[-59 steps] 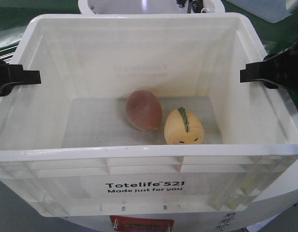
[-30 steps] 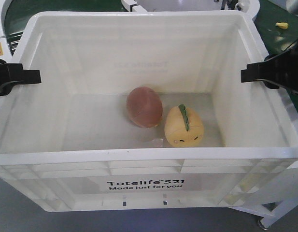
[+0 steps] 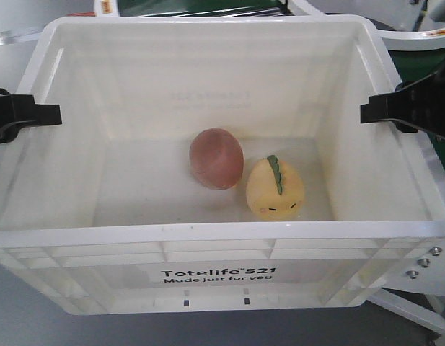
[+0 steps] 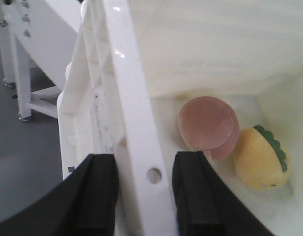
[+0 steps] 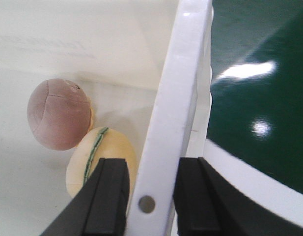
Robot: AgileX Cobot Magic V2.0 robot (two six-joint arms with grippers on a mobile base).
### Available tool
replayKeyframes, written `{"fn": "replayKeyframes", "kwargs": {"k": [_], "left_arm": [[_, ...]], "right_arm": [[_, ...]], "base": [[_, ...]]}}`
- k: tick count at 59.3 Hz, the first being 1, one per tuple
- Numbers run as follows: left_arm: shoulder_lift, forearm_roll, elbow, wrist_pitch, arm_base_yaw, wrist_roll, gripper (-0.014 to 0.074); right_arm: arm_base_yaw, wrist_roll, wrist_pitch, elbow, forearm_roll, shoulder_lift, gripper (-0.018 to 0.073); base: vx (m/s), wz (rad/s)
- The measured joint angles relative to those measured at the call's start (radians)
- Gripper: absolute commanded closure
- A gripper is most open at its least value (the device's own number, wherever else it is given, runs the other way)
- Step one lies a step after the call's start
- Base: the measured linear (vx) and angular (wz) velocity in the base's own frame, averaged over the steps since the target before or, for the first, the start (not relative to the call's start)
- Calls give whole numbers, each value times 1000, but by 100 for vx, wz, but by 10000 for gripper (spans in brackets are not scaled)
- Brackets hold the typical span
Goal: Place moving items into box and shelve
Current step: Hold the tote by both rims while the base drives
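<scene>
The box [image 3: 222, 246], a white tote printed "Totelife 521", fills the front view. On its floor lie both moving items: a reddish-brown plush egg [image 3: 216, 158] and, touching it on the right, a yellow one with a green ridge [image 3: 275, 189]. My left gripper [image 3: 42, 114] is shut on the left rim [image 4: 136, 123], one finger inside the wall and one outside [image 4: 145, 167]. Over the right rim [image 5: 178, 98] my right gripper [image 3: 377, 109] clamps the same way [image 5: 152, 172]. Both wrist views show the brown egg [image 4: 208, 125] [image 5: 59, 114] and the yellow one [image 4: 259, 157] [image 5: 109, 147].
A green surface with a white curved edge [image 5: 259, 73] lies just outside the box's right wall. White frame legs [image 4: 23, 73] stand on grey floor [image 4: 23, 167] off the left wall. A white part with screws [image 3: 423, 267] sits at the lower right.
The background behind the box has slid rightward and the white round table has left the centre. The box stays fixed between both grippers. The toys have barely shifted.
</scene>
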Motion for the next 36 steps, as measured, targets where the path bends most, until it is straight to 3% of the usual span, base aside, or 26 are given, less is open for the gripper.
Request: {"fn": "replayKeyframes", "kwargs": {"k": [36], "left_arm": [[0,-1,0,1,0,-2,600]], "right_arm": [[0,0,-2,0,-1,0,564]], "base": [[-17,67]]}}
